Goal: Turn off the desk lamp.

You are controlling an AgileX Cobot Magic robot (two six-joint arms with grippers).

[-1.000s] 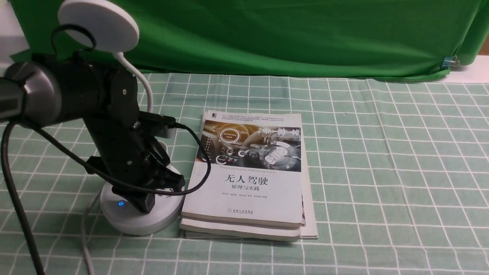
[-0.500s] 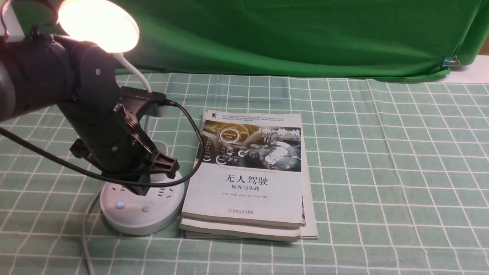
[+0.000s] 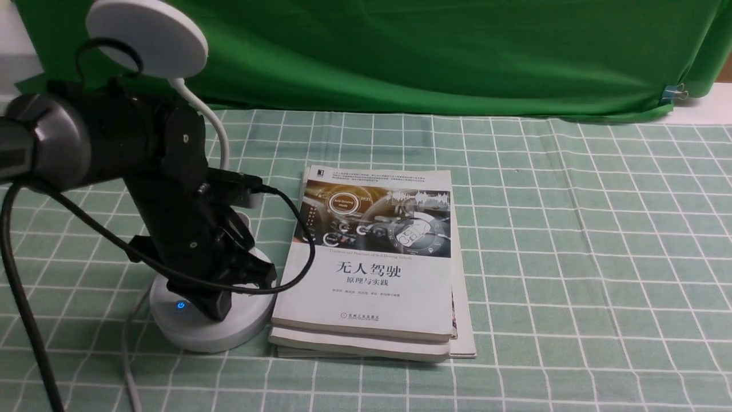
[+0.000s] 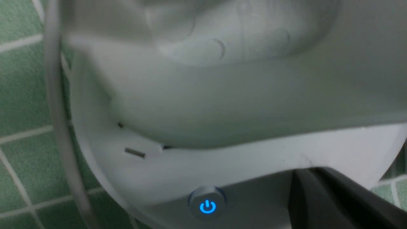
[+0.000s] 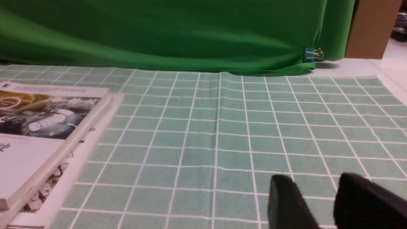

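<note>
Desk lamp stands on the left part of the green checked tablecloth, well in from the cloth's far edge. Round white base flat on the cloth; thin neck rises behind the left arm to a tilted disc head. Head unlit. Blue power symbol glows on one base button. Socket slots partly visible; cup holder looms large and blurred in the left wrist view.

Left gripper points down over the front of the base, closed, fingertips together, nothing held between them. Tips at the base's top surface, beside the lit button; exact contact cannot be made out. Black cable loops across the gripper. Pale cord lies on the cloth by the base's left side.

Book stack just right of the base; top cover white, with a dashboard photo and Chinese title.

Right gripper open, a gap between the blurred dark fingers, above the right part of the cloth. Green curtain hangs behind the cloth's far edge; binder clip on it near the far right corner.
</note>
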